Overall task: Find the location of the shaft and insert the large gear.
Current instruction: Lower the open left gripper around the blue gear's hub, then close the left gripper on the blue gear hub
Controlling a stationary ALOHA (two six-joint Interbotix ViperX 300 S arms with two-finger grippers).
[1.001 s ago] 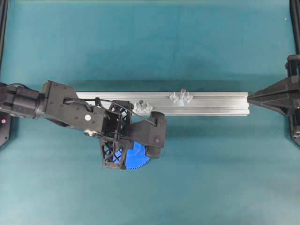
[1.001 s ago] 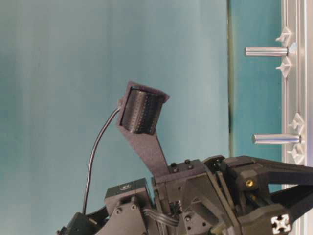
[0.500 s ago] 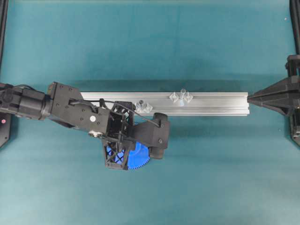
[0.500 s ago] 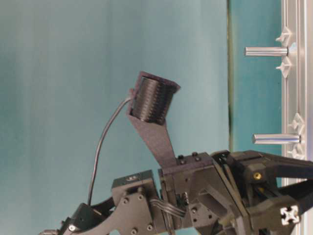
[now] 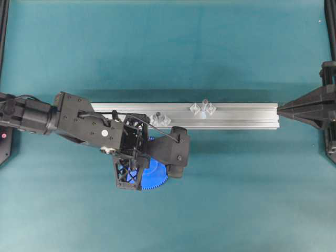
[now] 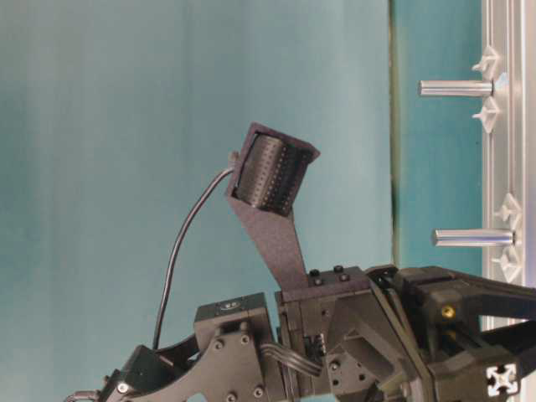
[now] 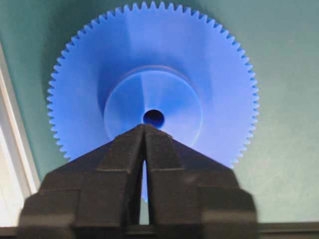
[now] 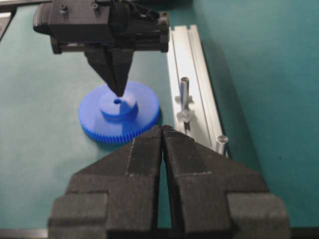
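The large gear (image 7: 149, 74), blue and fine-toothed, lies flat on the teal mat just in front of the rail (image 5: 236, 118). My left gripper (image 7: 144, 127) hangs over its raised hub, tips together beside the small centre hole, holding nothing. In the right wrist view the left gripper (image 8: 118, 91) points straight down at the hub of the large gear (image 8: 119, 117). The shaft (image 5: 203, 106) stands on the rail between two clear mounts, to the right of the gear. My right gripper (image 8: 163, 128) is shut and empty, at the rail's right end (image 5: 281, 110).
A steel pin (image 5: 159, 118) about as long as the shaft, with bunched clear mounts stands on the rail right behind the left wrist. In the table-level view the shaft (image 6: 456, 88) and this pin (image 6: 473, 238) jut out from the rail. Black frame posts (image 5: 331, 31) line both sides.
The left arm has shifted slightly to the right over the gear and its wrist has tilted. The gear, the rail and the right arm have not moved.
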